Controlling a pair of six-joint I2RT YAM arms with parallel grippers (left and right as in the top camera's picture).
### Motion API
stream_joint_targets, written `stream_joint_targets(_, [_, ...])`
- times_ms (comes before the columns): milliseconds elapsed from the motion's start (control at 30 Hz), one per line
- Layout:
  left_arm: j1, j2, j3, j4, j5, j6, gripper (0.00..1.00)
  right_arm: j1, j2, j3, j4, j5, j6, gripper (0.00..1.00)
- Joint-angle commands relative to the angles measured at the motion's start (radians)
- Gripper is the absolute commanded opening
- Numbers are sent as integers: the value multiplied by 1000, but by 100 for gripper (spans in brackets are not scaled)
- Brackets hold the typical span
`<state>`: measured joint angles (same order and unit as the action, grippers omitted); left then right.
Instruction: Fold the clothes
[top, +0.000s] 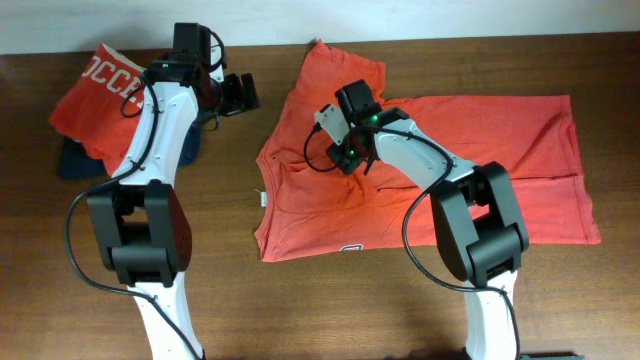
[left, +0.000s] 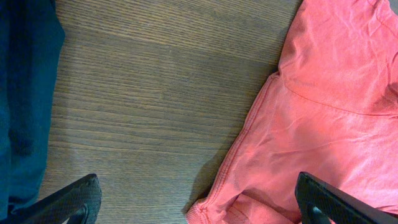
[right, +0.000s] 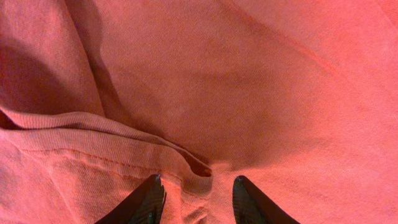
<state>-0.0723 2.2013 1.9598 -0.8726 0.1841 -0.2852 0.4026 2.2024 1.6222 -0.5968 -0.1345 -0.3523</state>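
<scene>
Right wrist alone shows right end effector (right: 198, 179) narrow, astride a T-shirt (right: 249, 81) fold; left end effector (left: 198, 177) wide.

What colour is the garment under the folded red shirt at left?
Dark navy; the garment shows best in the left wrist view.

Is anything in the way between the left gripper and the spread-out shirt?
Nothing visible. The open left gripper hangs over bare table right at the edge of the shirt; the navy garment lies on the opposite side.
</scene>
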Motion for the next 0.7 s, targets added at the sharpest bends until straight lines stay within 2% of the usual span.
stream_joint_targets(0, [3,3,15,0,11,-10,99,-5,16,-12,4,-16,14,41])
stream_joint_targets(300, [3,3,15,0,11,-10,99,-5,17,-29,14,-16,13,39])
stream_joint_targets(433, [3,3,15,0,11,-10,99,-5,17,-29,19,-16,14,33])
stream_joint_targets(500, [3,3,15,0,11,-10,99,-5,17,-29,18,-16,14,26])
stream_joint_targets(600, [3,3,15,0,11,-10,99,-5,17,-29,19,-15,14,24])
stream_joint_targets(667, [3,3,15,0,11,-10,99,-5,16,-29,32,-14,13,16])
